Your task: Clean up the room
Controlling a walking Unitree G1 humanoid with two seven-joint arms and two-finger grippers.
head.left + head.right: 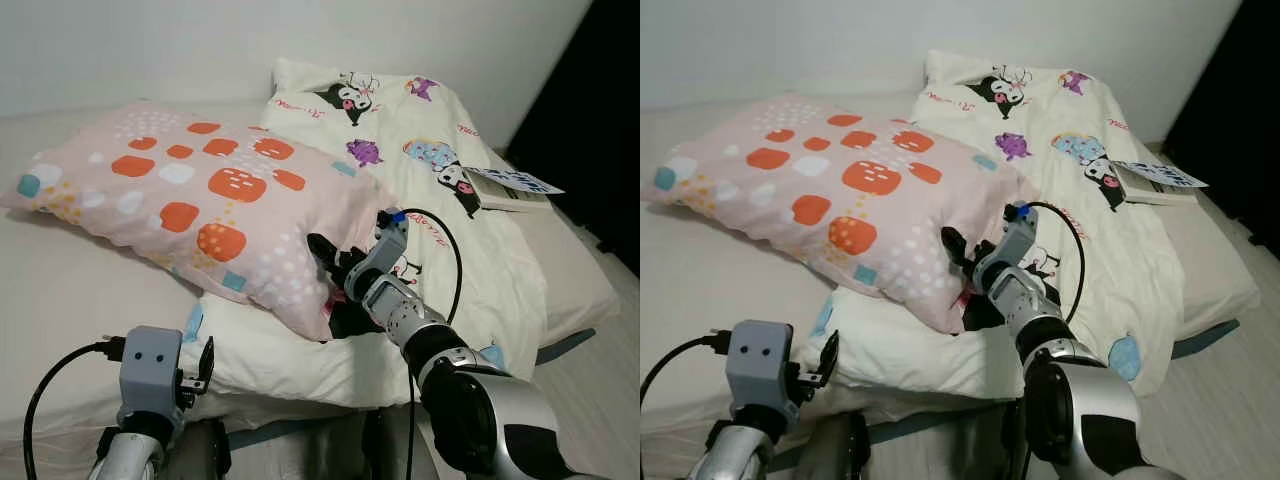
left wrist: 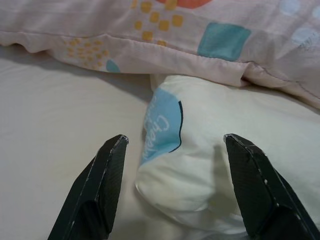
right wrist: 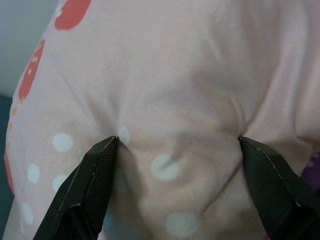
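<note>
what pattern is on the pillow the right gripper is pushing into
Pale pink pillow with orange blotches, white dots and small teal squares; clearest in the left eye view.

One pink pillow [image 1: 200, 200], one cartoon-print quilt [image 1: 440, 180], one book [image 1: 512, 188] and two grippers show.

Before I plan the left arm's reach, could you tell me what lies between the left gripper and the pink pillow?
The left wrist view shows a folded corner of the cream quilt between the left gripper and pink pillow.
</note>
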